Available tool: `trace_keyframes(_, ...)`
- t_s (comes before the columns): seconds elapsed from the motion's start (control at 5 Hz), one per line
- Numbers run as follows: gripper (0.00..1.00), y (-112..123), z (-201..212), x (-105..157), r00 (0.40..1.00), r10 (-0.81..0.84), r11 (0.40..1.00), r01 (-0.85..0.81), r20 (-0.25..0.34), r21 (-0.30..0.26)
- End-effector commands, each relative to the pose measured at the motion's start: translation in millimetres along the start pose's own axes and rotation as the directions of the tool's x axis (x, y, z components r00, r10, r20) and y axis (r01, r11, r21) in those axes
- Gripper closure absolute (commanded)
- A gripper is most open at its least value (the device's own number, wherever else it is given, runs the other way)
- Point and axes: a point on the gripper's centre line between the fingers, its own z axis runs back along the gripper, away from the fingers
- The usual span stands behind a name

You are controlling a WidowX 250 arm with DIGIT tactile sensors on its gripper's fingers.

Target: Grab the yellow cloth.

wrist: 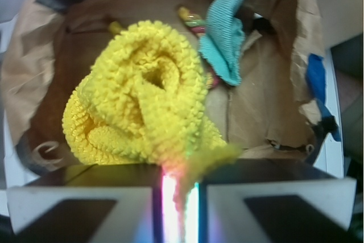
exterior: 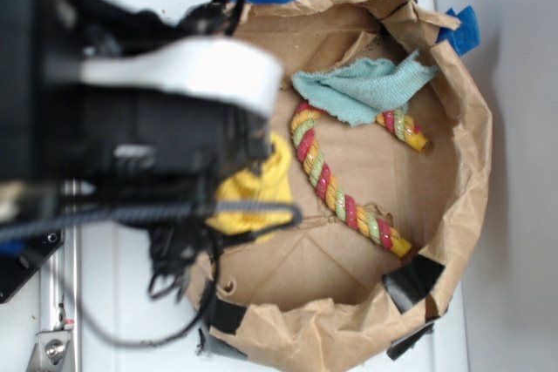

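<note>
Wrist view: the tool [wrist: 181, 197] has its jaws nearly together, pinching a corner of the yellow cloth [wrist: 142, 106], which is bunched inside the brown paper bag [exterior: 453, 215], apart from the teal cloth [exterior: 362, 89] and rope [exterior: 340, 198].

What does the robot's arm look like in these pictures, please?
The arm is blurred: mostly black, with a white curved band near its top and loose black cables trailing below. In the wrist view, the gripper shows two pale grey, flat-faced jaws with dark recesses.
</note>
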Motion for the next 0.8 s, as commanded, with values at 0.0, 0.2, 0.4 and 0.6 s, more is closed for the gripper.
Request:
trace_keyframes(0.0,1.00,5,1,26,0.997,0.074,0.997,-0.075,0.032,0.021)
trace_keyframes(0.2,1.00,9,-2,40,0.996,0.074,0.997,-0.075,0.047,0.024)
trace_keyframes(0.4,1.00,14,-5,51,0.996,0.079,0.996,-0.080,0.039,0.027)
trace_keyframes(0.6,1.00,17,-7,58,0.996,0.076,0.997,-0.077,0.035,0.014)
